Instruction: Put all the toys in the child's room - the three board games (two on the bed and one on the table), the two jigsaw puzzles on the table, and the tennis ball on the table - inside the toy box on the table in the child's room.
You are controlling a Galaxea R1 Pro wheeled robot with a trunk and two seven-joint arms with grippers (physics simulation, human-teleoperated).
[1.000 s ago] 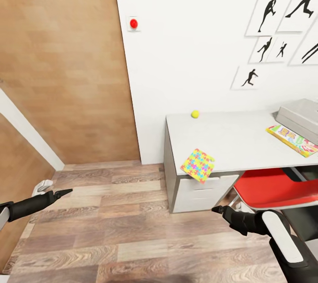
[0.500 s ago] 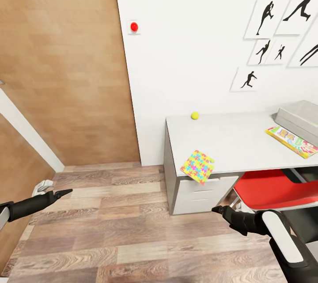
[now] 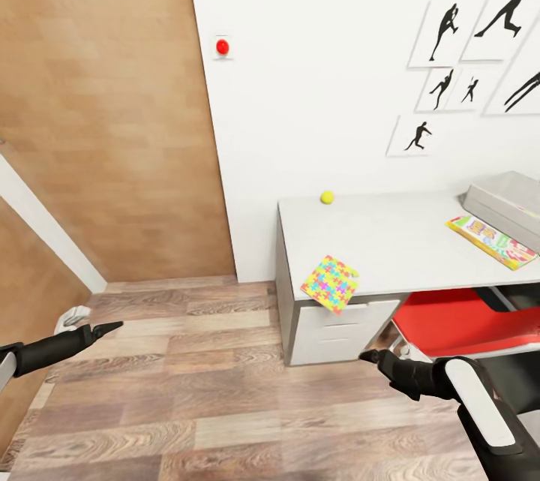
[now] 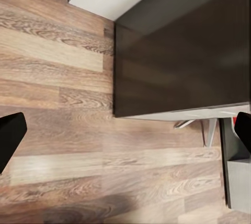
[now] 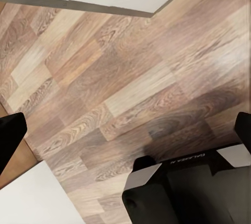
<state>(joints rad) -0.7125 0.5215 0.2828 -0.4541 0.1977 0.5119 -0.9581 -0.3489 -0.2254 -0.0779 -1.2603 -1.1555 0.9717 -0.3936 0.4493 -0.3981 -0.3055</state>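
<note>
Both arms carried low and tucked, likely a travel posture for the approach. Left end effector (image 3: pixel 112 327) at 8 o'clock and right end effector (image 3: pixel 367 355) at 5 o'clock hang over the wood floor (image 3: pixel 187 391); both empty, fingers spread wide in wrist views.

Jigsaw puzzle (image 3: pixel 330 284) at 11 o'clock from right end effector, overhanging the counter (image 3: pixel 390 241) front edge, probably easy to pinch there. Board game (image 3: pixel 491 241) touches the toy box (image 3: pixel 506 199) at 3 o'clock. Tennis ball (image 3: pixel 327 197) farthest, near the wall. All well apart from either end effector.
</note>
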